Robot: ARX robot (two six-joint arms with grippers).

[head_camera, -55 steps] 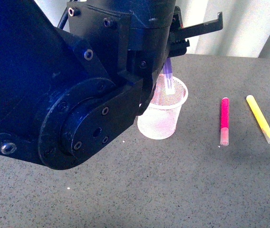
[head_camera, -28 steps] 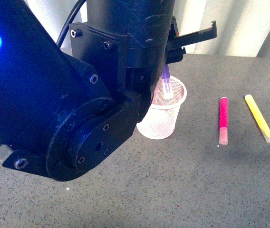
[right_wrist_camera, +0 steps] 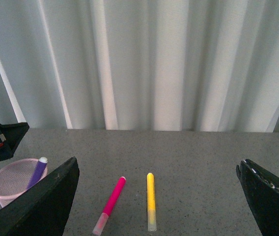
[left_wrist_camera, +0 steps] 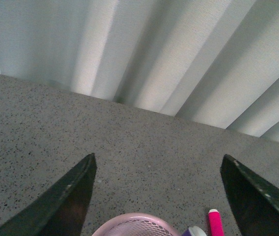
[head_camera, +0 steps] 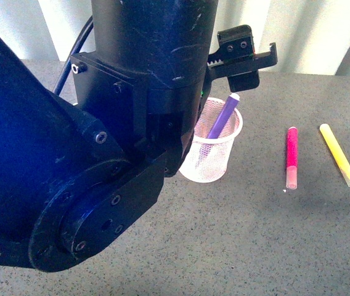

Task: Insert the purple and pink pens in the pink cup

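The pink cup (head_camera: 213, 151) stands upright on the grey table. The purple pen (head_camera: 222, 117) leans inside it, its tip above the rim. My left gripper (head_camera: 249, 58) is open and empty just above the cup; its wrist view shows the cup rim (left_wrist_camera: 129, 220), the purple pen's tip (left_wrist_camera: 194, 231) and the pink pen's end (left_wrist_camera: 214, 222) between the spread fingers. The pink pen (head_camera: 291, 158) lies flat on the table right of the cup. My right gripper (right_wrist_camera: 159, 196) is open and empty, raised above the table; its view shows the cup (right_wrist_camera: 11, 184) and the pink pen (right_wrist_camera: 110, 204).
A yellow marker (head_camera: 338, 154) lies right of the pink pen, also shown in the right wrist view (right_wrist_camera: 151, 200). My left arm's large black body (head_camera: 89, 154) fills the left half of the front view. A pale curtain (right_wrist_camera: 139, 64) backs the table.
The purple pen, held upright over the cup before, now leans free inside it. My left gripper has let it go.
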